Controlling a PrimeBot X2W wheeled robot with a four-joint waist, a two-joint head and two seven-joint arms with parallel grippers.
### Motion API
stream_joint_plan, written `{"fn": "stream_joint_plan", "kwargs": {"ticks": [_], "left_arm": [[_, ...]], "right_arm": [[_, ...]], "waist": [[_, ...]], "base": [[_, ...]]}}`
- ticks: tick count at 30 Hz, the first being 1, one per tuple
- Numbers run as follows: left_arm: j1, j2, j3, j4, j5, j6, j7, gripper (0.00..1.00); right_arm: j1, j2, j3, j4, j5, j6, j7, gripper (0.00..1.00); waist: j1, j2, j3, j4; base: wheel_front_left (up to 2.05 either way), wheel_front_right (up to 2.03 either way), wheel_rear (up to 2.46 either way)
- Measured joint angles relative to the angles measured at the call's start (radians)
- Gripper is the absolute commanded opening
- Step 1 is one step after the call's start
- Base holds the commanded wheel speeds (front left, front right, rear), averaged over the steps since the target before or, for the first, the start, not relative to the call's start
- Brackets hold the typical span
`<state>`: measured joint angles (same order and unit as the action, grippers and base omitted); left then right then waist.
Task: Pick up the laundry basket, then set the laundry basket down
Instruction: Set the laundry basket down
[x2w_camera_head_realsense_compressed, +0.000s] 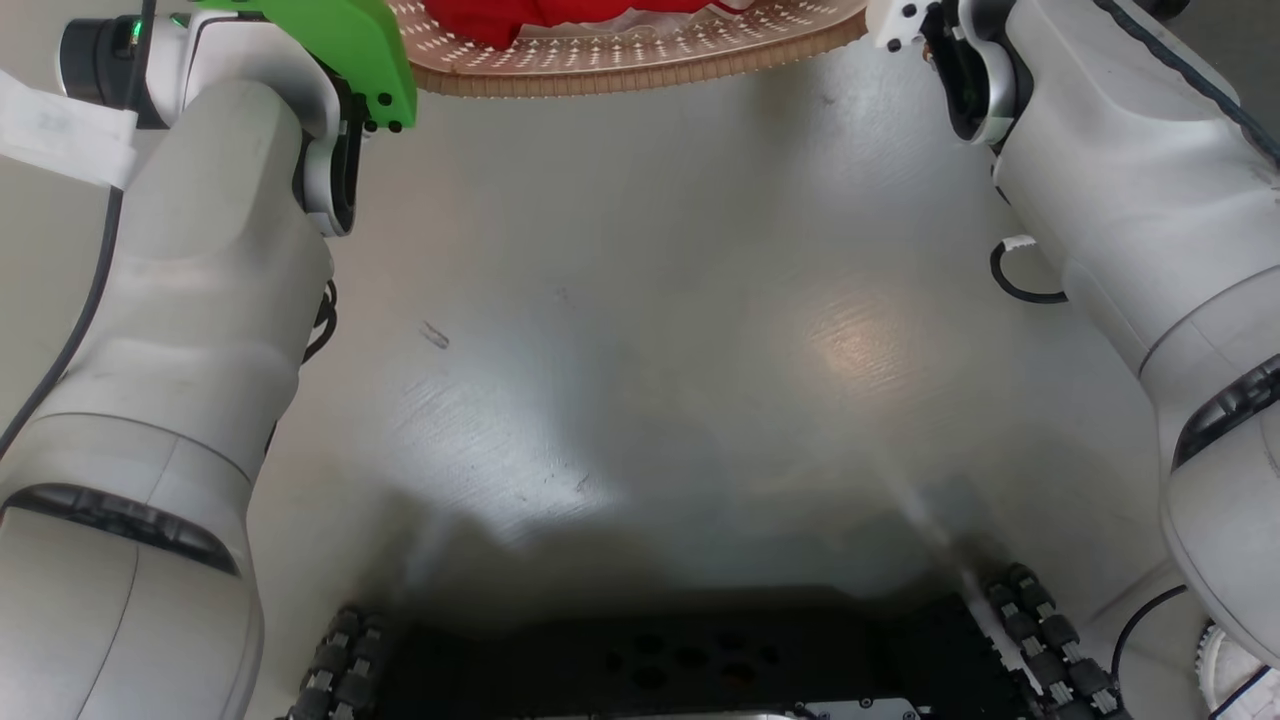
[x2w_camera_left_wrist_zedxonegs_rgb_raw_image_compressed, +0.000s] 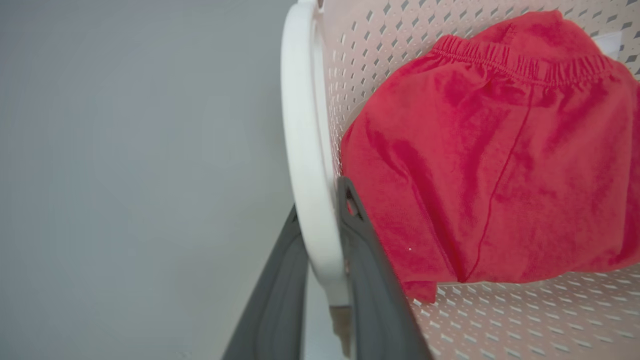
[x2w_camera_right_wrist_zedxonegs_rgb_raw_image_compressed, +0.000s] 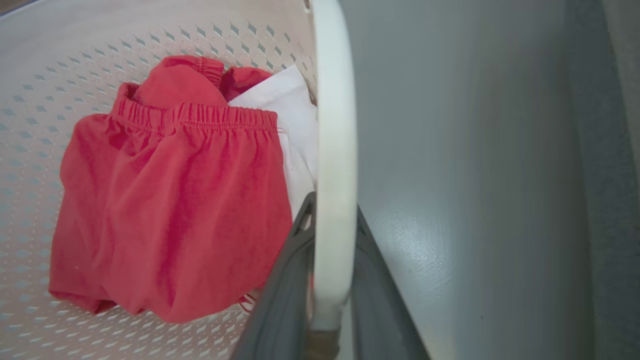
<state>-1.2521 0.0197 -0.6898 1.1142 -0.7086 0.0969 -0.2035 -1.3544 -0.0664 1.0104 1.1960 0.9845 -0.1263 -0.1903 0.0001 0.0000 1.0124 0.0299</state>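
Running left-right, laundry basket (x2w_camera_head_realsense_compressed: 640, 78) upright

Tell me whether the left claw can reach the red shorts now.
Probably not: the left claw is shut on the white handle of the laundry basket, though the red shorts lie beside it.

The basket (x2w_camera_head_realsense_compressed: 620, 55) was pale pink, dotted all over with small diamond-shaped holes, with a brown woven-look rim (x2w_camera_head_realsense_compressed: 640, 80) and a plain white handle (x2w_camera_left_wrist_zedxonegs_rgb_raw_image_compressed: 300, 125). Inside the basket lay bright red shorts (x2w_camera_left_wrist_zedxonegs_rgb_raw_image_compressed: 490, 165) and a plain white cloth (x2w_camera_right_wrist_zedxonegs_rgb_raw_image_compressed: 295, 115). The floor (x2w_camera_head_realsense_compressed: 640, 350) around the basket was pale glossy grey, and the fingers (x2w_camera_left_wrist_zedxonegs_rgb_raw_image_compressed: 370, 280) on its handle were dark grey.
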Motion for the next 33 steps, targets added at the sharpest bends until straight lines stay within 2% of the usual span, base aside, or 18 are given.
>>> {"fn": "stream_joint_plan", "kwargs": {"ticks": [21,23,24,25,26,27,28,29,30,33], "left_arm": [[-0.059,0.0,-0.012,0.04,0.01,-0.009,-0.027,0.0],[-0.06,0.0,-0.011,0.043,0.01,-0.009,-0.028,0.0],[-0.06,0.0,-0.01,0.045,0.01,-0.01,-0.028,0.0],[-0.06,0.0,-0.009,0.046,0.01,-0.012,-0.028,0.0],[-0.061,0.0,-0.008,0.048,0.01,-0.014,-0.032,0.1],[-0.061,0.0,-0.008,0.05,0.01,-0.016,-0.035,0.37],[-0.061,0.0,-0.008,0.053,0.01,-0.017,-0.035,0.59],[-0.061,-0.001,-0.009,0.057,0.01,-0.017,-0.035,0.95],[-0.061,-0.002,-0.011,0.061,0.01,-0.017,-0.035,1.0],[-0.06,-0.002,-0.011,0.072,0.011,-0.019,-0.035,1.0]], "right_arm": [[-0.021,0.001,0.002,-0.001,0.0,0.0,-0.031,0.0],[-0.023,0.001,0.001,0.001,0.0,0.0,-0.038,0.18],[-0.025,0.001,0.001,0.002,0.0,0.0,-0.039,0.35],[-0.026,0.002,0.001,0.005,0.0,0.0,-0.039,0.58],[-0.026,0.003,0.001,0.007,0.0,0.0,-0.039,0.82],[-0.026,0.003,0.001,0.01,0.0,0.0,-0.039,1.0],[-0.026,0.003,0.001,0.012,0.0,0.0,-0.039,1.0],[-0.026,0.003,0.001,0.015,0.0,0.0,-0.039,1.0],[-0.026,0.002,0.001,0.017,0.0,0.0,-0.039,1.0],[-0.025,0.002,0.001,0.018,0.0,0.0,-0.042,1.0]], "waist": [[-0.0001,0.0,0.068,0.008],[-0.0002,0.0,0.07,0.007],[-0.0002,0.0,0.071,0.007],[-0.0001,0.0,0.071,0.007],[-0.0001,0.0,0.071,0.007],[-0.0001,0.0,0.071,0.007],[-0.0001,0.0,0.071,0.007],[-0.0001,0.0,0.071,0.007],[-0.0001,0.0,0.07,0.007],[-0.0001,0.0,0.064,0.007]], "base": [[0.0,0.0,0.0],[0.0,0.0,0.0],[0.0,0.0,0.0],[0.0,0.0,0.0],[0.0,0.0,0.0],[0.0,0.0,0.0],[0.0,0.0,0.0],[0.0,0.0,0.0],[0.0,0.0,0.0],[0.0,0.0,0.0]]}}
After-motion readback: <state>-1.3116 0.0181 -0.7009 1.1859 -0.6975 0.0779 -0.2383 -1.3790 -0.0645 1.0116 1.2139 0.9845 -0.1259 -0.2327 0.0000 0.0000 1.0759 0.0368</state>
